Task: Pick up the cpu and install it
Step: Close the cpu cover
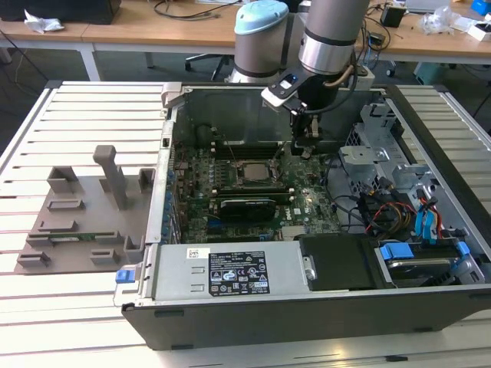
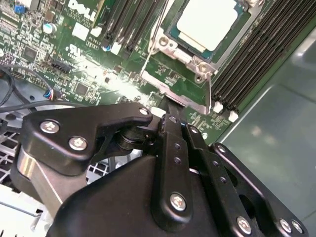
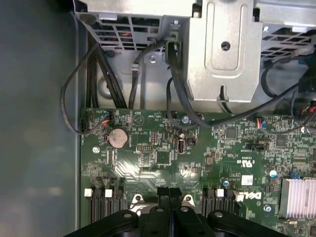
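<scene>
The cpu point(image 2: 205, 22), a pale silver-white square, lies flat in the metal-framed socket point(image 2: 168, 47) on the green motherboard point(image 1: 307, 203) inside the open computer case point(image 1: 307, 314). In the exterior view the cpu point(image 1: 252, 172) sits near the board's middle. My gripper point(image 1: 303, 147) hangs over the board just to the exterior view's right of the socket. In both wrist views the black fingers point(image 3: 164, 193) press together with nothing between them, and the gripper point(image 2: 168, 106) points down at the board beside the socket frame's edge.
A grey fixture plate point(image 1: 84, 215) with upright posts lies outside the case at the exterior view's left. A power supply point(image 1: 230, 272), a metal drive cage point(image 1: 376, 153) and loose cables point(image 3: 103, 74) crowd the case. Memory slots point(image 2: 252, 59) flank the socket.
</scene>
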Tool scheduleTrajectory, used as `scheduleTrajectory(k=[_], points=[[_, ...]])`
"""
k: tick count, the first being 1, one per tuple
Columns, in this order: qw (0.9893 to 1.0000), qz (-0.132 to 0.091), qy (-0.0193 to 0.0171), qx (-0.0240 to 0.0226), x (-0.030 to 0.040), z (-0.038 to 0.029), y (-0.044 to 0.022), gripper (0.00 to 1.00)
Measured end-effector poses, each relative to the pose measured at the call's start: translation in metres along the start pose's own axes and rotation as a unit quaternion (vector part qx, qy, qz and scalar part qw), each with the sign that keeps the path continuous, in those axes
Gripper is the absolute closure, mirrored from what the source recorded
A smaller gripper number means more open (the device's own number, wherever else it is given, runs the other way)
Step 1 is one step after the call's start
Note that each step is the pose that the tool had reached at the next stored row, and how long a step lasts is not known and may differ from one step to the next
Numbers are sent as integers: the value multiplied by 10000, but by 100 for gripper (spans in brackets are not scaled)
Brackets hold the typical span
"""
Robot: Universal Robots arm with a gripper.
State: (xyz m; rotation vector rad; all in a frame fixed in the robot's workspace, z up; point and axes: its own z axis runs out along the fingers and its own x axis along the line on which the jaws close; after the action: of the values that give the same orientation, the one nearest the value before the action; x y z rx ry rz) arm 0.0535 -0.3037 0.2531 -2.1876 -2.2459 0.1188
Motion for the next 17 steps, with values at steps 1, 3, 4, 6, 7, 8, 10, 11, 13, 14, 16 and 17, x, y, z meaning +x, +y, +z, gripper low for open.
scheduleTrajectory(k=[1, 3, 4, 6, 7, 8, 10, 11, 13, 14, 16, 17], points=[[10000, 1, 0, 0, 0, 1, -20, 89], [10000, 0, 0, 0, 1, 3, -45, 89], [10000, 0, 0, 0, 2, 3, -56, 89], [10000, 0, 0, 0, 2, 5, -86, 89], [10000, 1, 1, 0, 3, 7, -106, 89], [10000, 0, 0, 0, 3, 8, -120, 89], [10000, 0, 0, 0, 4, 9, -138, 89], [10000, 0, 0, 0, 4, 11, -151, 89], [10000, 0, 0, 0, 5, 13, -182, 89], [10000, 0, 0, 0, 6, 15, -202, 89], [10000, 0, 0, 0, 7, 18, -229, 89], [10000, 0, 0, 0, 8, 21, -262, 89]])
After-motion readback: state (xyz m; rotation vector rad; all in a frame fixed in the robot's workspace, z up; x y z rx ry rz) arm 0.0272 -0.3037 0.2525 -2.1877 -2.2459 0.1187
